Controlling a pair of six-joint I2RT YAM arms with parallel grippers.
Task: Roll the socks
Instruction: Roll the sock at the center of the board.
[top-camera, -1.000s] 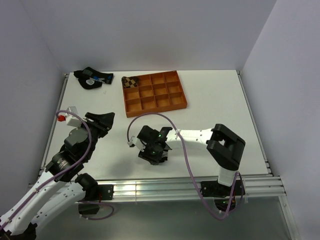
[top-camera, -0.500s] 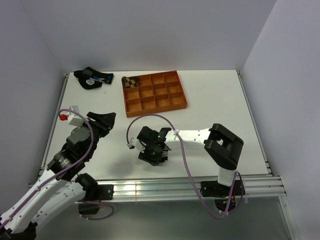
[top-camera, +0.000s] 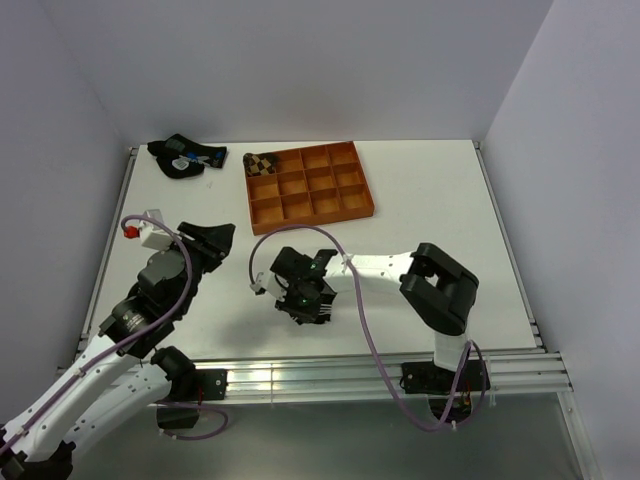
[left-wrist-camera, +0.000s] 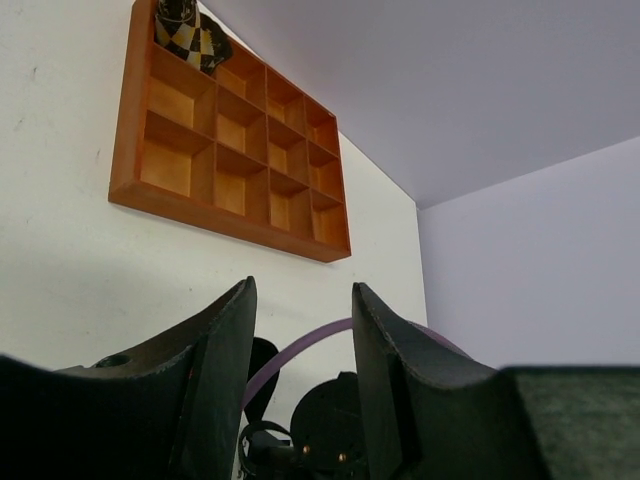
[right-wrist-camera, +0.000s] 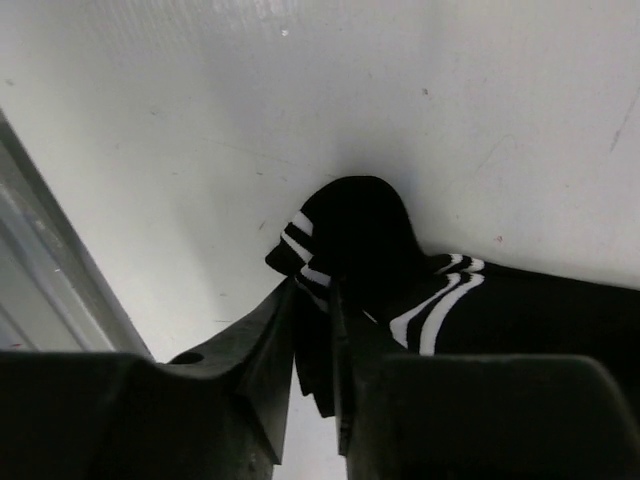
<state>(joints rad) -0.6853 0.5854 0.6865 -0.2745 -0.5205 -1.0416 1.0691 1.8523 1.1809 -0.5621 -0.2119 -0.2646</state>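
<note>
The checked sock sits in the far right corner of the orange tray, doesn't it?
No. The top view shows the checked sock in the far left corner of the orange tray.

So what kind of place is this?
Probably a robot lab: a white table boxed in by plain walls, two black-and-white robot arms bolted to a silver metal rail, and an orange compartment tray.

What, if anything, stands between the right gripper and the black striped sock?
Nothing visible does. The right gripper has its jaws pinched on a fold of the black striped sock, which lies on the white table.
</note>
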